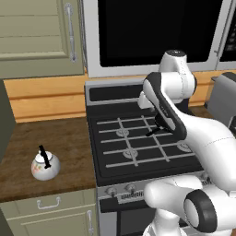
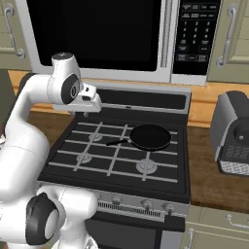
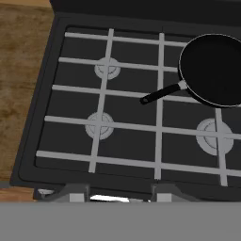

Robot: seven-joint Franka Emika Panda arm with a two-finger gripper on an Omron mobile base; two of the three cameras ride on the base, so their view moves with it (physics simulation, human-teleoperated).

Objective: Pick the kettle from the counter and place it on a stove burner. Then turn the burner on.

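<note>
Kettle [image 1: 45, 167] on counter [image 1: 55, 143], near front edge, left of stove. Stands upright; thin black handle leans up and left. Burner [image 1: 130, 153] at stove front left bare. Pan [image 2: 150, 136] at back right, handle pointing left. Gripper [image 2: 86, 113] above stove; fingers apart.

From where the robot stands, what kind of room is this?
A home kitchen, rendered rather than real. A black gas stove has a frying pan on it, a microwave hangs above, and a small white kettle sits on the wooden counter.
</note>
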